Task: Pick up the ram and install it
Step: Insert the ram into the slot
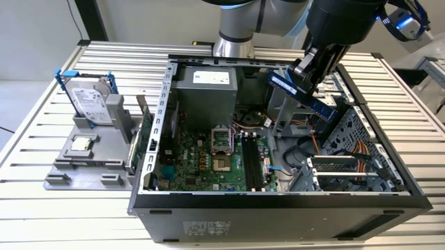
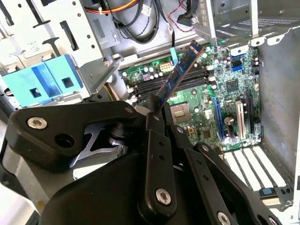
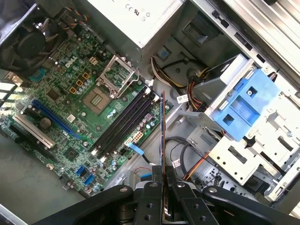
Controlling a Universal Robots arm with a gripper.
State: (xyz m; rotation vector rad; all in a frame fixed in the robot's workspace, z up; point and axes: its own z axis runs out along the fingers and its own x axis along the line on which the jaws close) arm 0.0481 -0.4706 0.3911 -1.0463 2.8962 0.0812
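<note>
The gripper is pinched shut on the middle of the ram, holding it in the air above the open case. The ram's long axis is askew to the black slots, which lie below it on the motherboard and look vacant. Cables and a blue bracket crowd one side. The case sits on a slatted table.

Clear air over the memory slots; drive cage and loose cables just beside.
</note>
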